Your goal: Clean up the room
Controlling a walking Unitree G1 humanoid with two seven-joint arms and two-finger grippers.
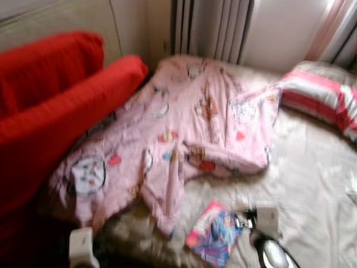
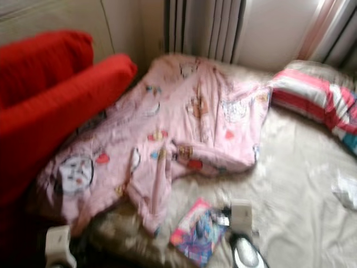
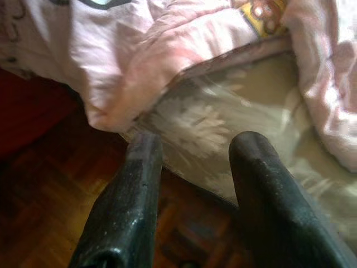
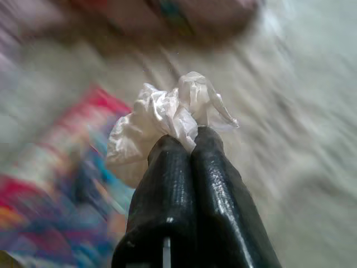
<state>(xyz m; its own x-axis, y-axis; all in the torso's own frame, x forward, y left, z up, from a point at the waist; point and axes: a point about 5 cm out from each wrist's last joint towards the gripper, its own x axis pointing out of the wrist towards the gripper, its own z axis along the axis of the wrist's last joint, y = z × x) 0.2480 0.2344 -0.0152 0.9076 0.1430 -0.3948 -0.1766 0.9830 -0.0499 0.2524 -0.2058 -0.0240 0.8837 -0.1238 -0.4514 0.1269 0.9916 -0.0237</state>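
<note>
Holding crumpled white tissue [image 4: 167,120], right gripper [image 4: 192,145] fingers clamped on it above bed's [image 1: 312,184] near edge. Left gripper [image 3: 195,162] spread, empty, by near-left corner. Still left: book [image 1: 215,233], pink blanket [image 1: 184,134], 2nd tissue [image 2: 347,190] at right edge.

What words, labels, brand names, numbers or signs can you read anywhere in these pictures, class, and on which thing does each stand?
None can be read.
Colourful book on the bed sheet: cover print too blurred to read.
Pink blanket: cartoon pictures, no legible lettering.
Striped pillow, red cushions: no text.
Crumpled white paper pinched in the right gripper: no writing visible.
Left gripper, open by the bed edge: no markings.
</note>
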